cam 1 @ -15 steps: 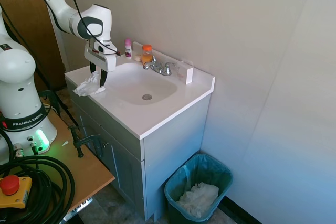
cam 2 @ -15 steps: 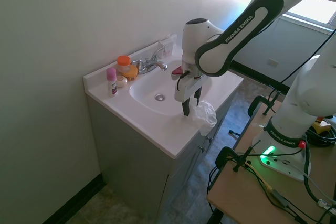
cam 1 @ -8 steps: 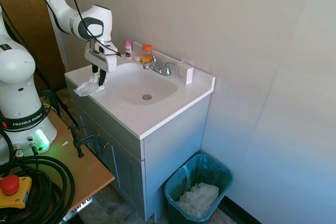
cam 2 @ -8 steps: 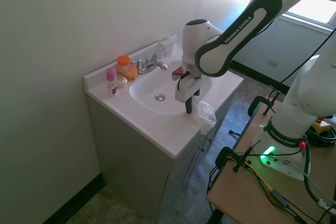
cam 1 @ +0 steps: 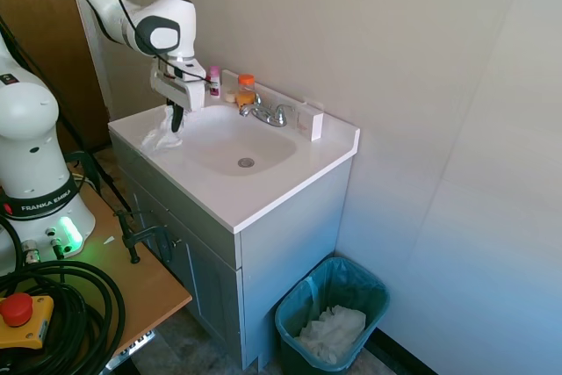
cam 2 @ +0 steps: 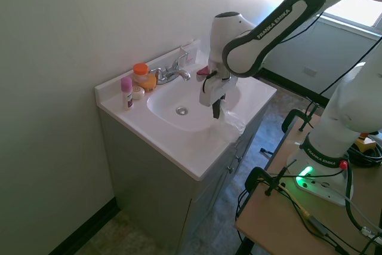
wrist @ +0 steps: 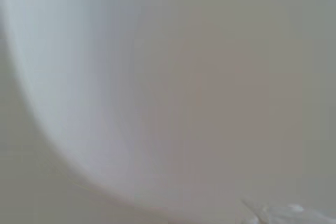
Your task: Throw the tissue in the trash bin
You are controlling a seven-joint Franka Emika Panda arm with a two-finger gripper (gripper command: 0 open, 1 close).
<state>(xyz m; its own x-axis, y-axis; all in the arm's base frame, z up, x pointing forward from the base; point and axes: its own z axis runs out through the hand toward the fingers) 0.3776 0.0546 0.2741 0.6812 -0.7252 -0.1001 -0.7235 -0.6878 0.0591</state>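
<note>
Your end effector point(cam 1: 175, 118) pinches the tissue point(cam 1: 163, 133) just above the counter point(cam 1: 263, 191) edge, beside the basin. Lift it clear first — then carry it over the bin point(cam 1: 332, 320) on the floor before you release.

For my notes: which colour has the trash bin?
Teal-green; the trash bin shows best in the first exterior view.

I see my white arm point(cam 1: 105, 2) bend down from up high, with its wrist pointing straight down. My gripper point(cam 1: 175, 120) hangs at the end, and its two dark fingers point(cam 2: 216, 110) are pinched close together. In the other side view the gripper point(cam 2: 217, 111) points down too.
</note>
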